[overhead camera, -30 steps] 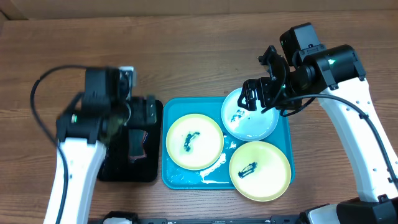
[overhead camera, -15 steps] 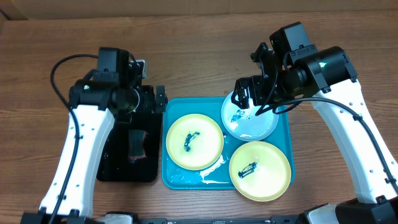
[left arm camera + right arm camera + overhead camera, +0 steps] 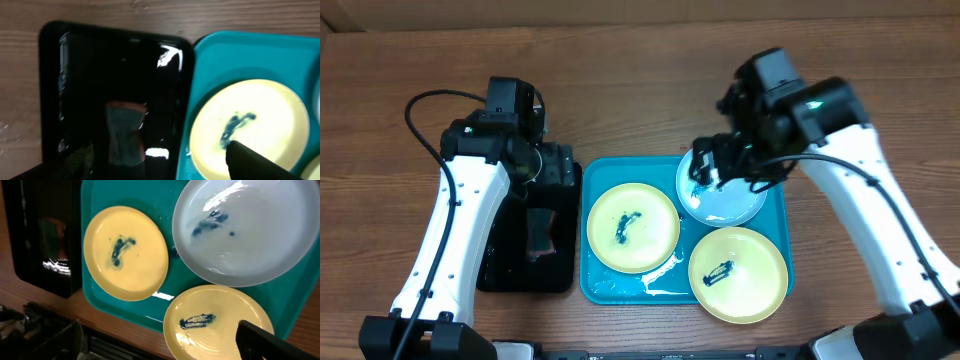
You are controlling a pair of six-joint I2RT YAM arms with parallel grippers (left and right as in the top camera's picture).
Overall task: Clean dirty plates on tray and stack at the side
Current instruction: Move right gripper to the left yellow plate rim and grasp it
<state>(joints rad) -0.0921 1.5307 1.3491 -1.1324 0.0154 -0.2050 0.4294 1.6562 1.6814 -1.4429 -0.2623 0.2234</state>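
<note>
Sponge [image 3: 538, 232] and black tray [image 3: 503, 262] lie farthest left. The tray is glossy and wet-looking, and the dark, rust-edged block sits flat on its floor, presumably parked there as the wiping tool. The left gripper [image 3: 555, 165] hovers over that tray's far end. In the left wrist view its fingers [image 3: 260, 162] sit at opposite lower corners, so the jaws are spread wide and empty, likely lining up on the sponge.

Next comes the bright blue tray [image 3: 605, 288], smooth plastic with rounded corners and a film of water that keeps the mess contained. All three plates rest on it, and none is stacked aside yet. A pale yellow-green plate [image 3: 632, 227] with a dark smear lies at its left. The light blue plate [image 3: 725, 195], also smeared, laps over the far rim. The right gripper [image 3: 712, 165] hangs above that plate's edge, jaws wide and holding nothing, probably on its way to the left yellow-green plate. A second yellow-green plate [image 3: 738, 273], also smeared, reaches past the near right corner.
</note>
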